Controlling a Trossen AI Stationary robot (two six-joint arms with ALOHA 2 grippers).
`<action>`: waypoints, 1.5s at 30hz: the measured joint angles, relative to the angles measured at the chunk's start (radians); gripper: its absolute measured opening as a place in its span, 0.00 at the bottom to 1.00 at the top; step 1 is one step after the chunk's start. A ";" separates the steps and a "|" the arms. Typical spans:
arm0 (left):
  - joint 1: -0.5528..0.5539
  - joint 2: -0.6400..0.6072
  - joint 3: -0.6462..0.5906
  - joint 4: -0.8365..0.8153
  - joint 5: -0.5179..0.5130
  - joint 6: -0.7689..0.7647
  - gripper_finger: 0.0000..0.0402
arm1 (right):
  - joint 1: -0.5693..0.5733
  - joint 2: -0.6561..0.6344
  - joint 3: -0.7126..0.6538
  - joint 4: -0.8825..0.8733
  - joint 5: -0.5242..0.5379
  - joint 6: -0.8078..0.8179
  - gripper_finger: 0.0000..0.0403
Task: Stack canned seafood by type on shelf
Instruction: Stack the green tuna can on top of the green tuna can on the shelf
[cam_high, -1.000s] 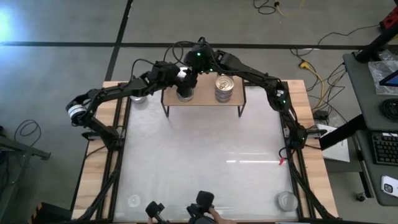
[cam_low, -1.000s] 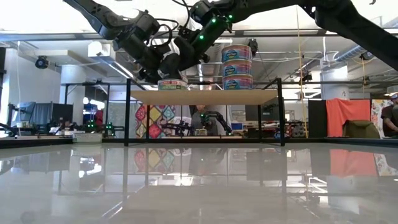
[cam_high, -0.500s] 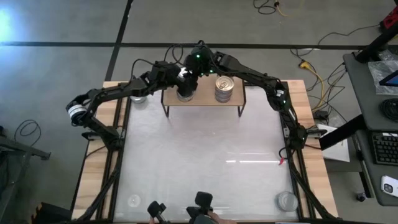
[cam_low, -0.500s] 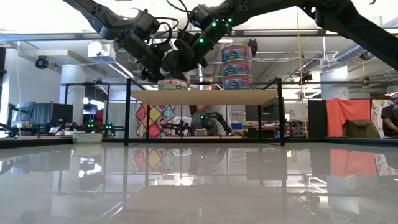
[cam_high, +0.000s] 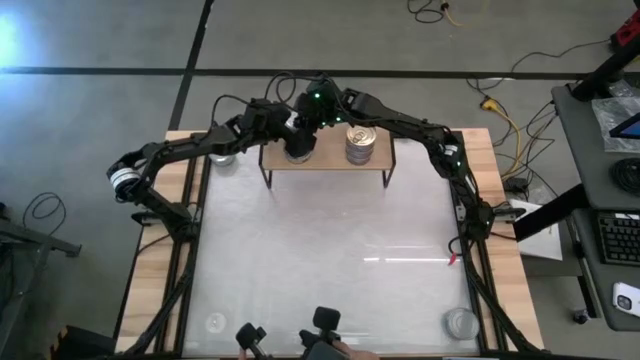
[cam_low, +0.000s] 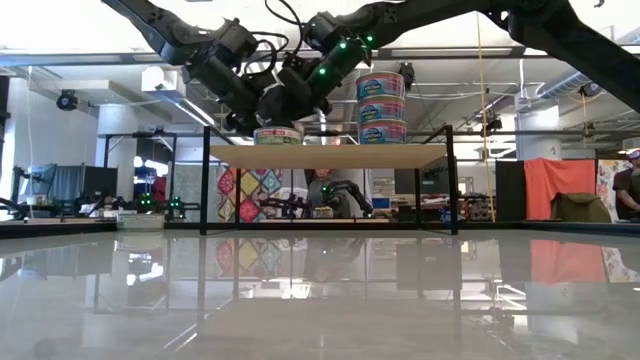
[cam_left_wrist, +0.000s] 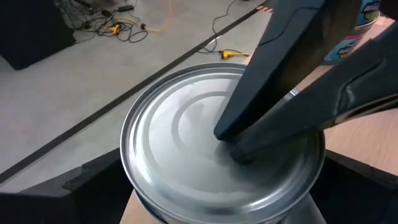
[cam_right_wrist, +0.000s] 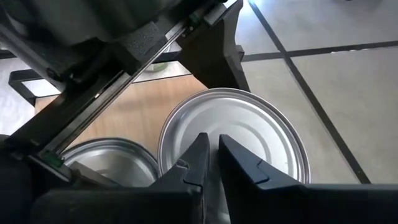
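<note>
High view first: we see both arms meeting over the left end of the shelf (cam_high: 330, 162), which stands at the far edge of the table (cam_high: 330, 250). The left gripper (cam_high: 290, 135) reaches in from the left, its jaws spread wide either side of a silver-topped tin (cam_high: 297, 150) that sits on the plank. The right gripper (cam_high: 305, 120) comes from the right with its jaws drawn together, holding nothing, its tips pressing on that tin's lid (cam_left_wrist: 205, 130), as the left wrist view shows. In the right wrist view, the narrow fingertips (cam_right_wrist: 199, 158) rest on the lid beside a second silver top (cam_right_wrist: 118, 158). Further right on the shelf we see a stack of three labelled tins (cam_low: 381, 105), gold-topped from above (cam_high: 361, 135). One tin (cam_high: 222, 157) sits on the table just left of the shelf, under the left arm.
</note>
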 joint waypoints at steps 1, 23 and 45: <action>0.001 0.000 0.000 0.000 0.000 0.004 0.99 | 0.000 0.000 0.000 0.000 0.002 -0.001 0.07; 0.031 -0.005 -0.059 0.090 0.007 0.038 1.00 | -0.005 0.003 -0.001 -0.007 0.015 0.003 0.07; 0.034 -0.061 -0.107 0.135 0.030 0.088 1.00 | -0.010 0.002 0.000 -0.013 0.043 0.001 0.07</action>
